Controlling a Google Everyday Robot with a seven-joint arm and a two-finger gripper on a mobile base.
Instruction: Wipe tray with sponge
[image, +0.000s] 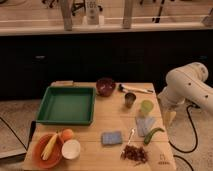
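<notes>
The arm (187, 85) comes in from the right and is cut off by the picture's edge, so its base is out of sight. Its gripper (170, 116) hangs as a pale tapered tip just off the right edge of the tabletop (107, 120), pointing down; whether it is parted or closed cannot be made out. A black cable (192, 131) loops on the floor behind it.

The green tray (67, 106) lies on the left half of the tabletop, its left wall close to the table's edge. The blue sponge (112, 138) lies flat near the front middle, well apart from both tray and gripper. A strip of bare wood runs between tray and sponge.

Right of the sponge a spoon (130, 136) lies, then a grey-blue pad (145, 125) (cloth or second sponge, hard to say) with a green vegetable (153, 135) touching its front corner. A dark red heap (134, 153) near the front edge is too blurred to name. A green cup (146, 107) and a dark cup (130, 99) stand between the gripper's side and the tray. The orange bowl (47, 150) at the front left corner reaches the table's edge, a white bowl (71, 149) just beside it.
</notes>
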